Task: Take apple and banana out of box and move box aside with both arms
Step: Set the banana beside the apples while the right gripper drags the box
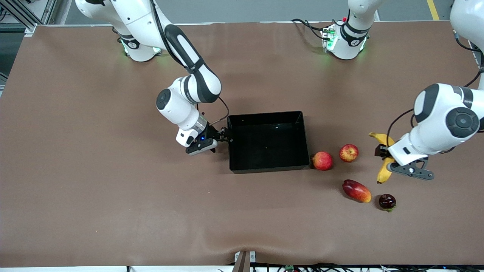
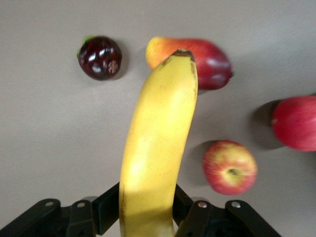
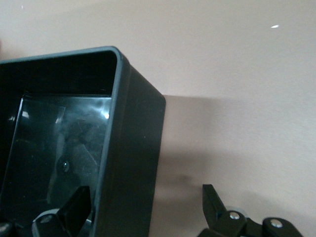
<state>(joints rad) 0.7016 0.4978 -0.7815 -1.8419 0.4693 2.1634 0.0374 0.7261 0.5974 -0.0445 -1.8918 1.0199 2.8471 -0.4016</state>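
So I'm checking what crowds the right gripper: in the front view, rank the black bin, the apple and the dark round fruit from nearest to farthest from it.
From the right gripper:
1. Black bin, its wall between the open fingers.
2. Apple, toward the left arm's end.
3. Dark round fruit, farthest, nearer the camera.

L arm is reaching down from its base w/ wrist bent, left gripper (image 2: 146, 217) clamping tight on the banana (image 2: 157, 148), fingers (image 2: 106, 210) pressing either side around its middle. R arm is stretching out low, right gripper (image 3: 145, 210) spread wide, one finger (image 3: 74, 210) sitting inside the box (image 3: 131, 163) wall, other outside it.
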